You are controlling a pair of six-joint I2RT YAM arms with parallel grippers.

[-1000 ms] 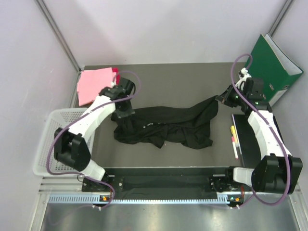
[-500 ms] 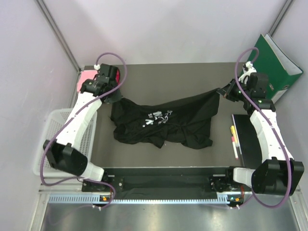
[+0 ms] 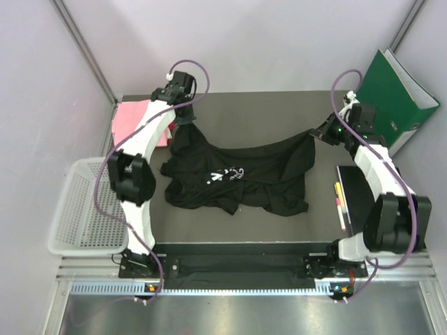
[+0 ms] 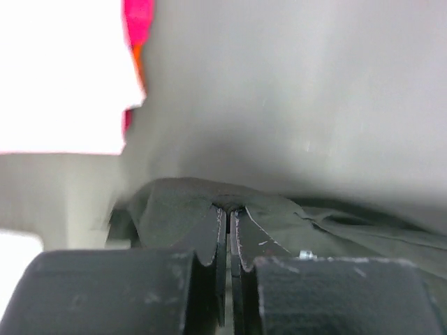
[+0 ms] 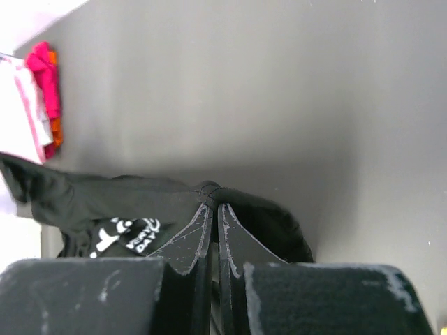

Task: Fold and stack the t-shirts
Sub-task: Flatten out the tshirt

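Observation:
The black t-shirt (image 3: 237,174) lies stretched and crumpled across the mat, its white lettering (image 3: 227,174) facing up. My left gripper (image 3: 183,122) (image 4: 229,208) is shut on the shirt's far-left corner, close to the back edge. At the far-right corner, my right gripper (image 3: 318,134) (image 5: 211,204) is shut on a bunched hem. A folded light pink t-shirt (image 3: 129,122) rests at the back left. The darker pink-red t-shirt (image 5: 43,77) shows beside it in the right wrist view.
A white mesh basket (image 3: 80,202) sits off the mat's left side. A green binder (image 3: 398,98) leans at the back right. A black pad (image 3: 356,199) with pens (image 3: 340,202) lies along the right edge.
My left arm has swung from mid-left to the back of the mat, pulling the black shirt's left corner with it and exposing the lettering. The right gripper has barely moved.

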